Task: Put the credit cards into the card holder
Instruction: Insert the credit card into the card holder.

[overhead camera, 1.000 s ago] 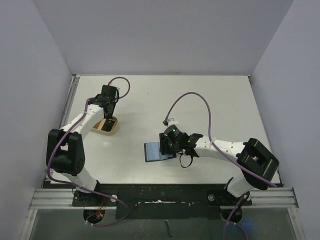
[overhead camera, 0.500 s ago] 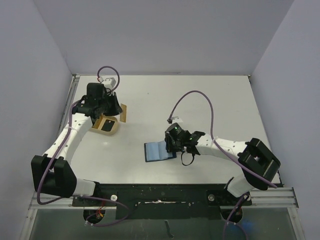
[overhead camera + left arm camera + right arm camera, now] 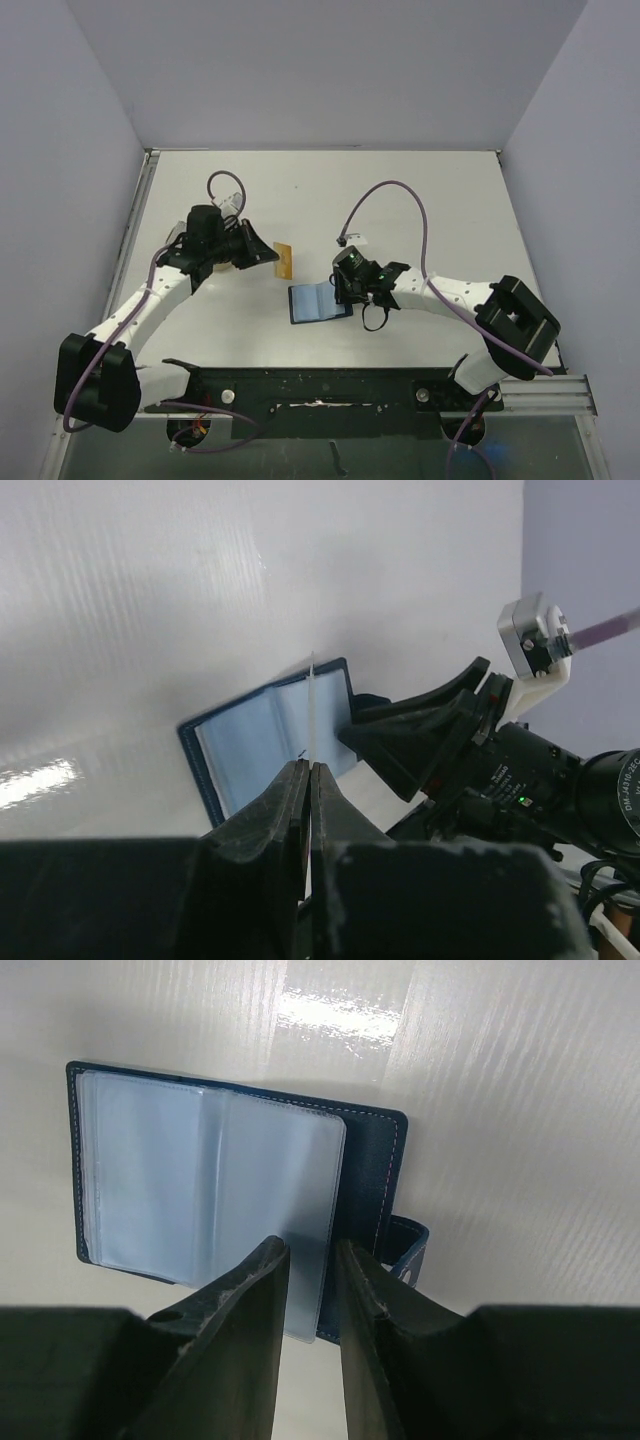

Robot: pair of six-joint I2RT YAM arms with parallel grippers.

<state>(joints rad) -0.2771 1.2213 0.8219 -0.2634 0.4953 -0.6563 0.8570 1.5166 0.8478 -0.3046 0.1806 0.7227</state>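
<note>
So the left gripper (image 3: 268, 256) is pinched tight on the tan card (image 3: 286, 262), holding it by one end so the rest sticks out past the fingertips toward the middle of the table (image 3: 430, 200). In the left wrist view the card (image 3: 313, 705) shows edge-on as a thin pale line running straight out from the closed fingers, and that line points right at the open card holder (image 3: 255, 740).

From above, the card holder (image 3: 316, 302) lies flat and opened out, just down and to the right of the card, near it but not touching. Its long side runs roughly left to right. The left arm is the one carrying the card, so my guess is the whole thing comes down to lining that free end up with a pocket mouth.

The clear pockets (image 3: 200, 1170) look empty to me, with no card in any of them. I can't spot the black card in any view.

The right gripper (image 3: 349, 292) sits at the holder's right edge. Its fingers (image 3: 245, 1310) are narrow with a slim gap, and the corner of the clear sleeve (image 3: 305, 1305) sits in that gap, though the pads don't look pressed onto it.
</note>
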